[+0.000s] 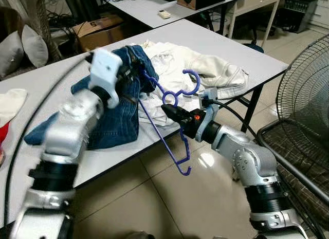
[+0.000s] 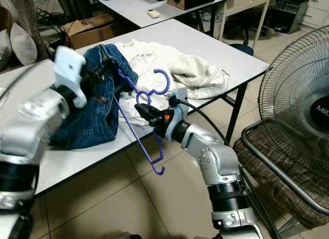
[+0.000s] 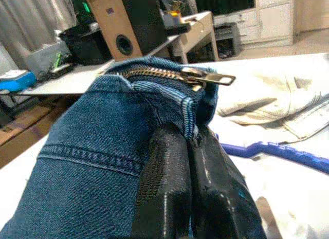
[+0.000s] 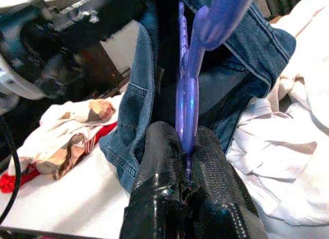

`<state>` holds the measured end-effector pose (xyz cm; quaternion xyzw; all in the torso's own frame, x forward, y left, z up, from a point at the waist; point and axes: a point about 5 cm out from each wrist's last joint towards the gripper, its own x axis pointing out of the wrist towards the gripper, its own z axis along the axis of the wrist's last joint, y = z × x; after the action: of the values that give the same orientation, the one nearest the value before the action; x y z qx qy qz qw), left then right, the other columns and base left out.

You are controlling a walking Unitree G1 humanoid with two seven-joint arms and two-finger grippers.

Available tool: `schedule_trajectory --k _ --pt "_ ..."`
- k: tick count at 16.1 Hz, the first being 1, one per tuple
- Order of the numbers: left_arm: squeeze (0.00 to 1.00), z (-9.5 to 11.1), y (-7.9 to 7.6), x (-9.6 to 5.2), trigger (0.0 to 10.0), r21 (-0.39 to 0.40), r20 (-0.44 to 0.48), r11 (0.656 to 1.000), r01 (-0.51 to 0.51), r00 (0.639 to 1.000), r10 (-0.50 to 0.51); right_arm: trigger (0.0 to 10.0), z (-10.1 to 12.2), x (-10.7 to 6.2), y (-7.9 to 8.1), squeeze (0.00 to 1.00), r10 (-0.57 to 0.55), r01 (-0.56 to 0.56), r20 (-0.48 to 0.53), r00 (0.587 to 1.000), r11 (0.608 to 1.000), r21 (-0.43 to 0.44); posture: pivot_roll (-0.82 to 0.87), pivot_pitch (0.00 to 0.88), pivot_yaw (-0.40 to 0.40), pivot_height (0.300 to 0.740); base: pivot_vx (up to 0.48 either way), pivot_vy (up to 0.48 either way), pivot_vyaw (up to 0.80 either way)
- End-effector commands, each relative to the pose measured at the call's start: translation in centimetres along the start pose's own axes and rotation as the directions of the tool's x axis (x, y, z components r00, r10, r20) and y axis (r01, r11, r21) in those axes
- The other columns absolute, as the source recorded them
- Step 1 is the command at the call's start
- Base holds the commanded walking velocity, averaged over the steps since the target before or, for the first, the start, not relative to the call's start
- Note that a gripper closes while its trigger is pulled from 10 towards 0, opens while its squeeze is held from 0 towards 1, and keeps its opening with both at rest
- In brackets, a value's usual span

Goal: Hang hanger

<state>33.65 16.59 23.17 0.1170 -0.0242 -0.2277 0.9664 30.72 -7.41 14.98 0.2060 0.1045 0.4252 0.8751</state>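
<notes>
My right gripper (image 1: 167,110) is clamped on the purple hanger (image 1: 172,97) at its neck. My left gripper (image 3: 190,146) pinches the jeans (image 1: 110,121) waistband above the table (image 1: 226,49).

A cluttered workroom with pale tiled floor (image 1: 169,198)

Grey tables (image 1: 216,41) stand end to end; a wooden speaker (image 3: 121,28) sits on the far one, a cardboard box (image 1: 97,31) below, and a black standing fan (image 2: 298,90) over a wire-framed chair (image 2: 277,162).

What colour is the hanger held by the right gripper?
Purple-blue. The hanger, pinched in the right gripper, shows best in the left eye view.
</notes>
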Motion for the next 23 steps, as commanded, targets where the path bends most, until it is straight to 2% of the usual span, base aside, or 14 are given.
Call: schedule_trajectory --k 1,2,3,6,7,9,11,13,15,16,17,18,21,23 --pt "0.0 1.3 1.0 -0.6 0.0 0.005 0.013 1.0 0.014 1.0 -0.014 10.0 0.1 0.5 0.3 0.0 0.02 -0.02 0.017 1.0 0.999 0.029 -0.05 0.0 0.157 0.74 0.0 0.0 0.0" --pt "0.0 2.1 1.2 -1.7 0.0 0.059 -0.074 0.986 0.155 0.986 -0.151 10.0 -0.2 1.7 0.4 0.0 0.042 -0.043 0.018 0.999 0.995 0.092 -0.02 0.0 0.152 0.74 0.0 0.0 0.0" --pt "0.0 2.1 1.2 -1.9 0.0 0.067 -0.092 0.981 0.18 0.98 -0.174 10.0 -0.3 1.9 0.4 0.0 0.045 -0.047 0.018 0.999 0.994 0.102 -0.02 0.0 0.152 0.74 0.0 0.0 0.0" --pt "0.0 2.3 2.0 -4.3 0.0 0.152 -0.256 0.946 0.287 0.936 -0.242 10.0 -1.1 4.4 0.1 0.0 0.024 -0.018 -0.024 0.999 0.979 0.205 0.05 0.013 0.164 0.74 0.0 0.0 0.0" --pt "0.0 1.8 2.1 -5.3 0.0 0.145 -0.326 0.93 0.339 0.903 -0.278 10.0 -0.8 5.4 0.4 0.0 0.029 -0.026 -0.01 1.0 0.968 0.25 0.06 0.02 0.173 0.74 0.0 0.0 0.0" --pt "0.0 0.4 0.8 -7.5 0.0 0.069 -0.469 0.874 0.481 0.789 -0.397 10.0 0.1 6.9 1.0 0.0 0.043 -0.055 0.042 0.998 0.935 0.351 0.09 0.029 0.168 0.74 0.0 0.0 0.0" --pt "0.0 -0.2 -0.2 -8.6 0.0 -0.008 -0.514 0.834 0.552 0.713 -0.477 10.0 0.7 7.7 1.5 0.0 0.042 -0.067 0.075 0.996 0.926 0.371 0.1 0.026 0.154 0.74 0.0 0.0 0.0" --pt "0.0 0.2 -1.4 -9.3 0.0 -0.115 -0.475 0.782 0.612 0.657 -0.585 10.0 1.3 8.4 1.4 0.0 0.011 -0.057 0.119 0.993 0.918 0.392 0.09 0.014 0.139 0.74 0.0 0.0 0.0" --pt "0.0 0.6 -1.5 -8.8 0.0 -0.143 -0.423 0.787 0.6 0.682 -0.597 10.0 1.8 8.6 1.4 0.0 -0.02 -0.027 0.124 0.992 0.93 0.367 0.09 0.005 0.134 0.74 0.0 0.0 0.0" --pt "0.0 1.1 -1.1 -7.9 0.0 -0.151 -0.374 0.82 0.552 0.736 -0.565 10.0 2.1 8.6 1.6 0.0 -0.065 0.018 0.133 0.989 0.944 0.329 0.08 0.002 0.14 0.74 0.0 0.0 0.0" --pt "0.0 1.6 -1.1 -7.4 0.0 -0.186 -0.323 0.822 0.538 0.757 -0.569 10.0 2.5 8.4 1.7 0.0 -0.125 0.052 0.175 0.977 0.927 0.371 0.06 0.001 0.151 0.74 0.0 0.0 0.0" --pt "0.0 1.8 -1.3 -7.3 0.0 -0.202 -0.31 0.81 0.55 0.749 -0.586 10.0 2.6 8.4 1.7 0.0 -0.146 0.06 0.189 0.971 0.915 0.399 0.06 0.0 0.159 0.74 0.0 0.0 0.0" --pt "0.0 1.8 -4.1 -7.5 0.0 -0.303 -0.245 0.674 0.674 0.628 -0.738 10.0 2.7 9.4 1.7 0.0 -0.238 0.102 0.21 0.948 0.856 0.506 0.04 0.0 0.179 0.74 0.0 0.0 0.0" --pt "0.0 3.0 -5.0 -6.8 0.0 -0.356 -0.127 0.626 0.694 0.627 -0.768 10.0 2.1 10.1 2.2 0.0 -0.241 0.119 0.181 0.954 0.854 0.507 0.04 0.0 0.171 0.74 0.0 0.0 0.0"
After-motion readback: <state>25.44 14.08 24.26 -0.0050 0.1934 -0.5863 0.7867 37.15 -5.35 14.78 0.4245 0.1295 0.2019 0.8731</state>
